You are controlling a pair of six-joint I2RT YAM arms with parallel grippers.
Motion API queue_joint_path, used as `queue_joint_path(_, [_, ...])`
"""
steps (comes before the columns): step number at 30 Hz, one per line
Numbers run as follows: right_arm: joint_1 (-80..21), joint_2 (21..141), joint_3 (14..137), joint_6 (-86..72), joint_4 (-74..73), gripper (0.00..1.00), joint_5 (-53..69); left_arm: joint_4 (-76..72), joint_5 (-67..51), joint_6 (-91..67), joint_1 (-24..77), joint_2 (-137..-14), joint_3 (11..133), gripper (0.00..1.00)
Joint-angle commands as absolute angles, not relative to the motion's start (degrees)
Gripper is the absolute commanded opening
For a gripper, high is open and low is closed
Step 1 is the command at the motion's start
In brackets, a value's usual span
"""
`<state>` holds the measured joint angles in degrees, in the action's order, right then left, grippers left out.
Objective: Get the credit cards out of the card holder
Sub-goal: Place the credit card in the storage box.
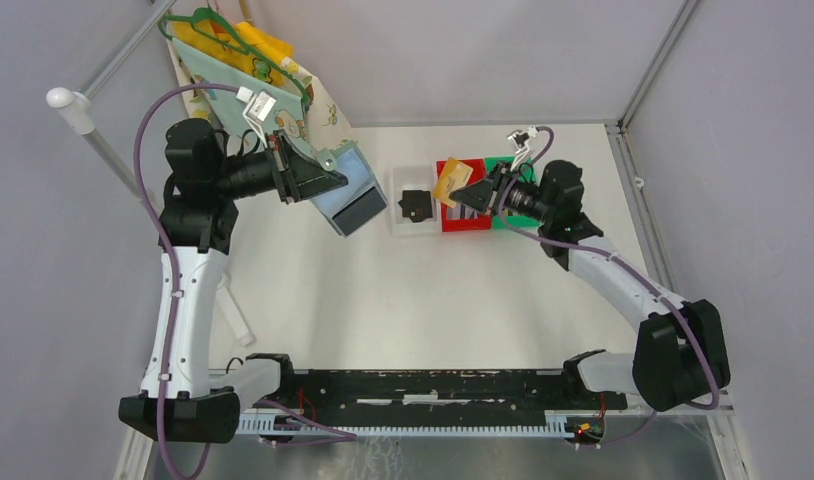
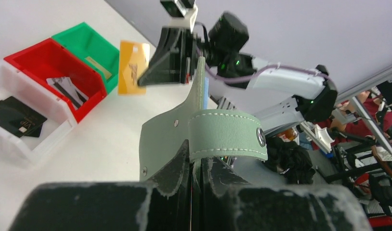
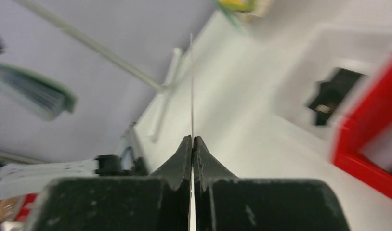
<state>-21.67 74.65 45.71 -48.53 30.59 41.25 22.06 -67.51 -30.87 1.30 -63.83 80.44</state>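
Note:
My left gripper [image 1: 325, 186] is shut on the card holder [image 1: 347, 198], a grey-green wallet held up above the table left of the bins. In the left wrist view its snap strap [image 2: 223, 134] stands just past my gripper [image 2: 200, 161]. My right gripper [image 1: 471, 194] is shut on a gold credit card [image 1: 451, 182] over the red bin [image 1: 465, 222]. That card [image 2: 133, 67] faces the left wrist camera. The right wrist view shows it edge-on [image 3: 191, 86], rising from the shut gripper [image 3: 192, 139]. Grey striped cards [image 2: 68, 89] lie in the red bin [image 2: 37, 55]; a tan card [image 2: 98, 67] lies in the green bin [image 2: 83, 36].
A clear white bin [image 1: 398, 225] left of the red one holds black cards [image 1: 415, 206]. A green hanger with patterned cloth [image 1: 233, 55] hangs at the back left, close behind the left arm. Metal frame posts run along both sides.

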Motion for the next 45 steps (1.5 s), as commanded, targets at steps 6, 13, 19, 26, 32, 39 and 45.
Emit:
queue_joint_path(6, [-11.2,82.0,65.3,-11.7,-17.9,0.00,21.9,34.2,-67.4,-15.5,1.2,-65.4,84.1,0.06])
queue_joint_path(13, [-10.3,92.4,75.2,-6.4,-24.7,0.00,6.2,36.8,-67.7,-12.7,1.2,-64.7,83.6,0.06])
queue_joint_path(19, [-10.2,100.4,82.8,-5.2,-27.1,0.00,0.4,39.5,-68.1,-10.6,1.2,-64.4,83.7,0.05])
queue_joint_path(26, [-10.2,107.7,88.5,-4.1,-29.4,0.00,-0.1,40.9,-68.7,-9.2,1.2,-63.4,83.2,0.05])
queue_joint_path(32, [-10.2,111.5,87.3,-5.1,-28.1,0.00,8.2,42.4,-69.5,-8.2,1.3,-63.4,83.8,0.06])
queue_joint_path(39, [-10.3,113.2,87.0,-4.6,-28.8,0.09,11.0,42.5,-69.8,-8.0,1.2,-62.8,83.6,0.06])
queue_joint_path(45, [-10.7,107.8,85.8,-4.1,-28.0,0.52,2.5,43.1,-70.6,-8.0,1.2,-63.0,83.7,0.06])
